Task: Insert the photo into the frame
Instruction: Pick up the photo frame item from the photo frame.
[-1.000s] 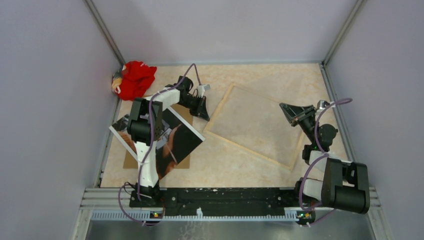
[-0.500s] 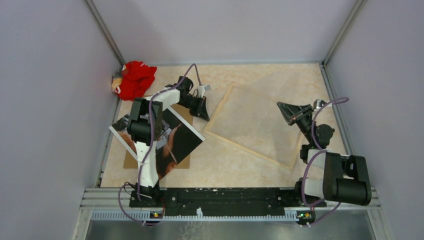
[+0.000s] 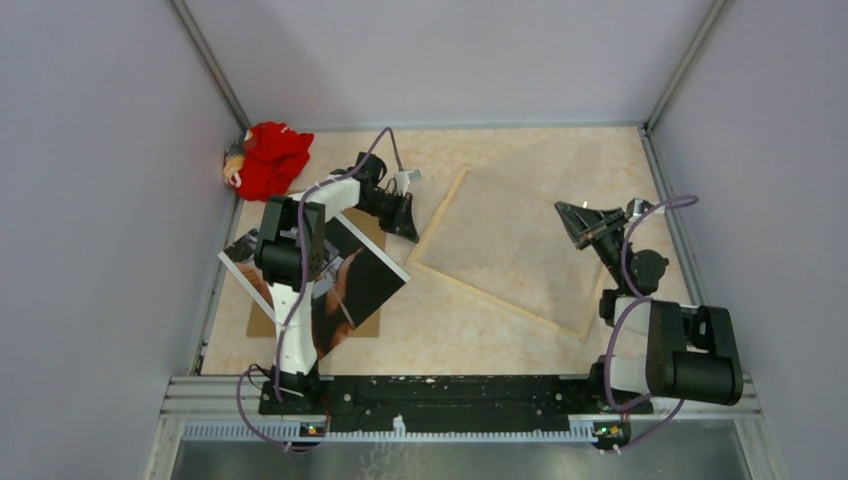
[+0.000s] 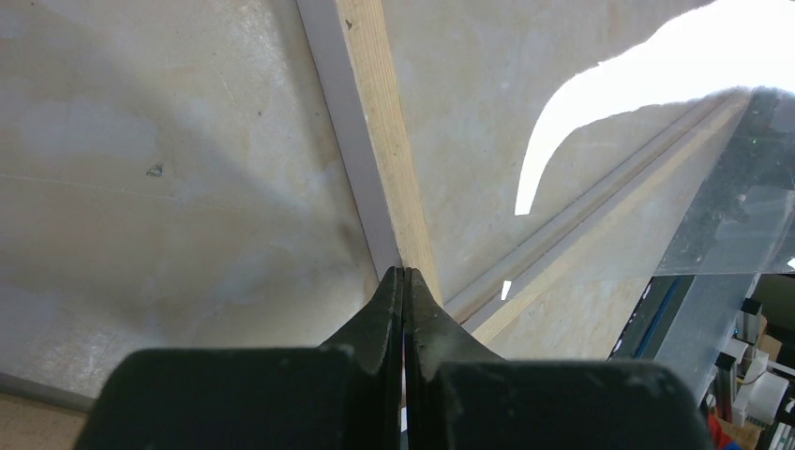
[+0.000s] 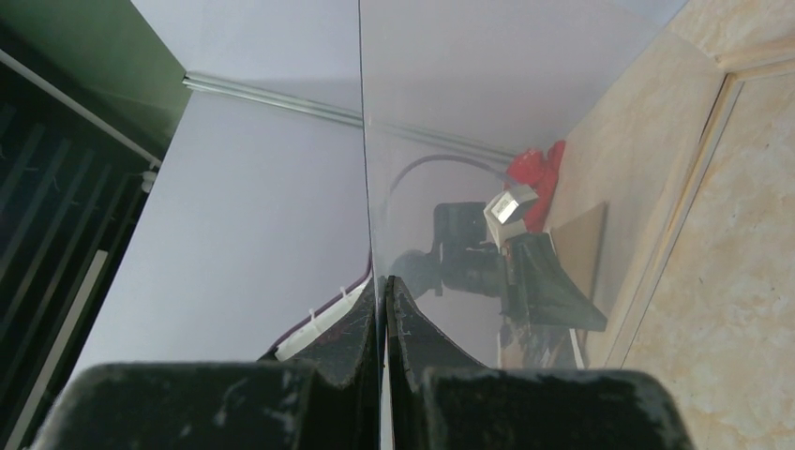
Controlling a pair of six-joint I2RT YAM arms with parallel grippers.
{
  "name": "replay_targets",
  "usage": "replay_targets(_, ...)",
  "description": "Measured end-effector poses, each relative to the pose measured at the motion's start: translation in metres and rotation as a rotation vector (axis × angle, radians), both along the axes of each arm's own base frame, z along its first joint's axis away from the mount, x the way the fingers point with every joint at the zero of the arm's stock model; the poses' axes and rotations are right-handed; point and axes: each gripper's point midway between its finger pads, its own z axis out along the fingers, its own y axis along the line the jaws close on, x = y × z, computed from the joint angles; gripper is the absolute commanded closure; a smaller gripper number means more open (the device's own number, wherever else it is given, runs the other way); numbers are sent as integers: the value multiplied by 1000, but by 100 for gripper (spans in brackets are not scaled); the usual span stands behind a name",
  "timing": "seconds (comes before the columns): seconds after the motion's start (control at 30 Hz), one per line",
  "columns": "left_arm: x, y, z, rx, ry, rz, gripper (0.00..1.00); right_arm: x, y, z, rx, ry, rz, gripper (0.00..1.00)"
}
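Left arm (image 3: pixel 292 340) and right arm (image 3: pixel 690 365): white tubular links between bulky black joint housings, each trailed by a looping purple cable (image 3: pixel 238 400). Left gripper (image 3: pixel 411 236) and right gripper (image 3: pixel 562 208): matte black wedge fingers tapering to narrow tips, the right pair scuffed pale. Small white wrist block (image 3: pixel 407 179). Black base rail (image 3: pixel 450 390).

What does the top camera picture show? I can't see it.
A pale wooden frame lies on a beige table; the left end effector is shut at its left corner and the right end effector pinches a clear sheet above its right side. The photo lies on a brown board at left, a red bundle behind it.
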Motion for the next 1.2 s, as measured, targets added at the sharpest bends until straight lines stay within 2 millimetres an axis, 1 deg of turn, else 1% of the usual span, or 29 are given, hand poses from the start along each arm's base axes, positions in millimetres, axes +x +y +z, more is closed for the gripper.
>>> replay_targets(0.17, -1, 0, -1, -1, 1, 0, 100, 2, -1, -1, 24, 4, 2, 100)
replay_targets(0.4, -1, 0, -1, -4, -1, 0, 100, 11, -4, -13, 72, 68, -12, 100)
replay_targets(0.57, -1, 0, -1, -4, 0, 0, 100, 11, -3, -18, 82, 88, -13, 100)
replay_targets(0.97, -2, 0, -1, -4, -3, -1, 100, 4, -1, -31, 58, 107, -16, 100)
replay_targets(1.2, -3, 0, -1, -4, 1, -1, 100, -8, -9, -19, -34, 40, -58, 100)
